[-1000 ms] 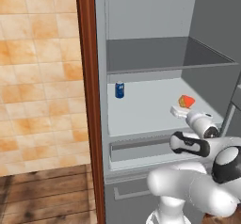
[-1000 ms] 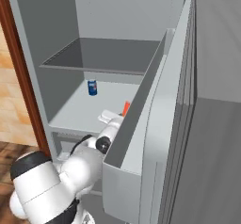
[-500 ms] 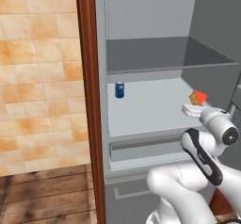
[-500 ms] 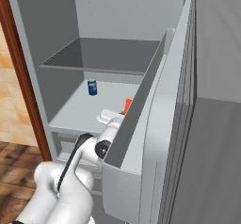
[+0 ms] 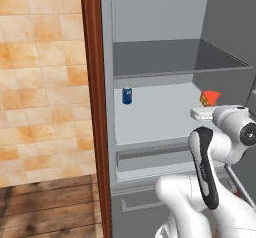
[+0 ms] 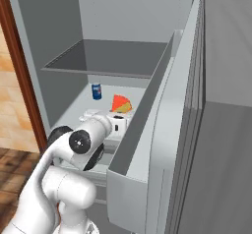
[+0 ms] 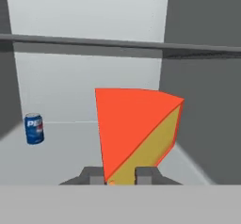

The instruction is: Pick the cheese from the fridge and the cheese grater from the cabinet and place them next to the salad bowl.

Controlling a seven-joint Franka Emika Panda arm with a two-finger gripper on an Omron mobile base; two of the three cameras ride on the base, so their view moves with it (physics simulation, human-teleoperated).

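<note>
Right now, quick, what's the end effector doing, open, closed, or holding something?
End effector: closed on the cheese wedge, held above the fridge shelf.

White arm rises from the base, elbow bent, dark joint w/ black stripe on the upper link, forearm reaching fwd and level. Wrist roughly horizontal, hand aimed straight ahead. Gripper (image 7: 120,175) fingers (image 7: 95,175) nearly together, narrow gap, pinched on the cheese (image 7: 136,131), which stands up betw. the tips. In left base view, hand sits at right side; wedge (image 5: 209,98) pokes up just beyond it. Right base view: same, w/ wedge (image 6: 119,103) ahead of wrist.
</note>
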